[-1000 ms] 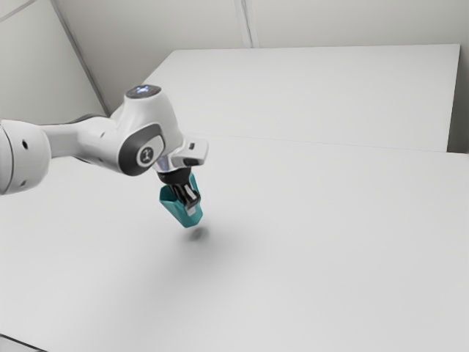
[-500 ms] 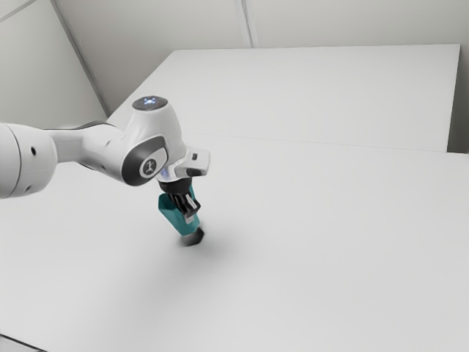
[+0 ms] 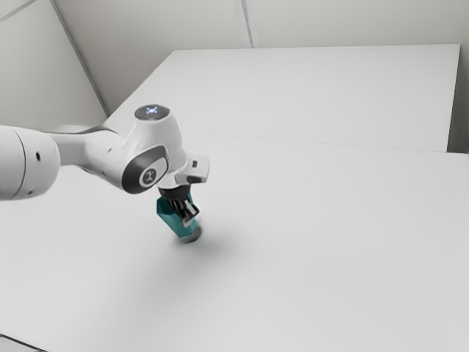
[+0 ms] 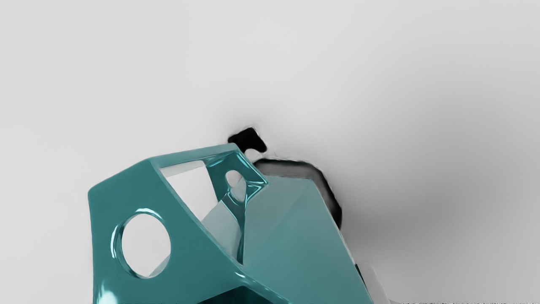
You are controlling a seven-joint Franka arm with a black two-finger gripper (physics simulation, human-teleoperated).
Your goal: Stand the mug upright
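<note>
In the exterior view my gripper (image 3: 189,214) is shut on the teal faceted mug (image 3: 170,216) and points down toward the table. The mug leans, its wider end up toward the exterior view's left and its narrow end low beside a dark patch of shadow. I cannot tell whether it touches the table. In the wrist view the mug (image 4: 295,228) shows its handle side with a round hole, and a pale fingertip of my gripper (image 4: 373,280) lies against its far edge; the other fingertip is hidden.
The white table (image 3: 315,242) spreads around the mug, with a second white surface (image 3: 315,95) behind it. Pale walls stand beyond. A dark-edged corner shows at the exterior view's lower left.
My hand has come down with the mug in its hold, shifting it lower in the exterior view. The dark patch under it has grown larger and now meets the mug's narrow end.
</note>
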